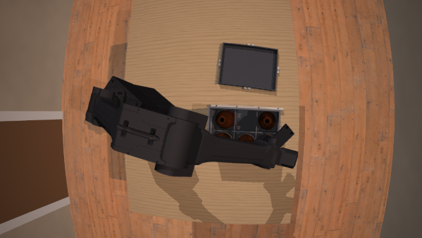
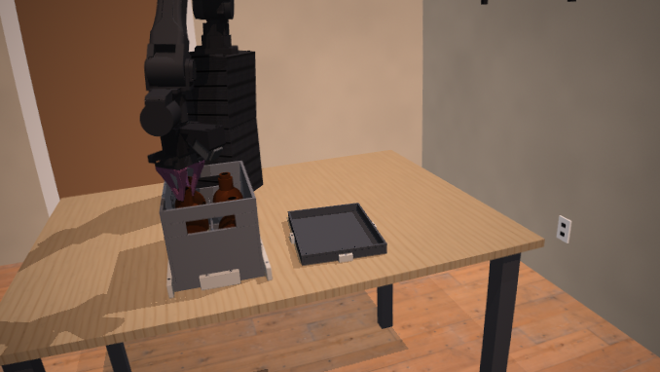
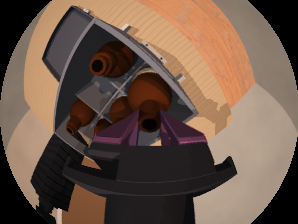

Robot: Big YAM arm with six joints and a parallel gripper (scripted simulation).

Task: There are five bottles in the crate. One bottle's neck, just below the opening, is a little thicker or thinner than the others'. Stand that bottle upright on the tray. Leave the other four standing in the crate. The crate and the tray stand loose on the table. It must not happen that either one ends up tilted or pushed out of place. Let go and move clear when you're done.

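The claw (image 2: 188,190) (image 3: 149,125) is closed part-way, stopped by the neck of a brown bottle (image 1: 270,136) (image 2: 191,201) (image 3: 149,94) that it appears to have hold of, the mouth showing between the fingers. That bottle stands in the crate (image 1: 244,108) (image 2: 219,253) (image 3: 184,107), in the compartment at 4 o'clock as seen from above; I cannot tell whether its base is off the floor. The first risk is the choice itself: the neck difference is slight, and nothing here proves this is the odd one. Next, the grip is high on a narrow neck, so a jerky lift could set the body swinging or let it slip. Close by, the bottle at 2 o'clock (image 1: 267,120) (image 3: 116,59) and the one at 6 o'clock (image 1: 246,138) (image 3: 121,107) could be knocked by a lift that leans. Further out, the crate's wall and dividers would catch the base if sideways travel began too early, and since the crate is loose on the desk (image 1: 174,47) (image 2: 438,234) (image 3: 115,15), it could tip or slide. Farthest, towards 12 o'clock, lies the tray (image 1: 221,63) (image 2: 321,258) (image 3: 65,42), also loose: clipping its raised rim could shove it, and a slanted release could topple the bottle.
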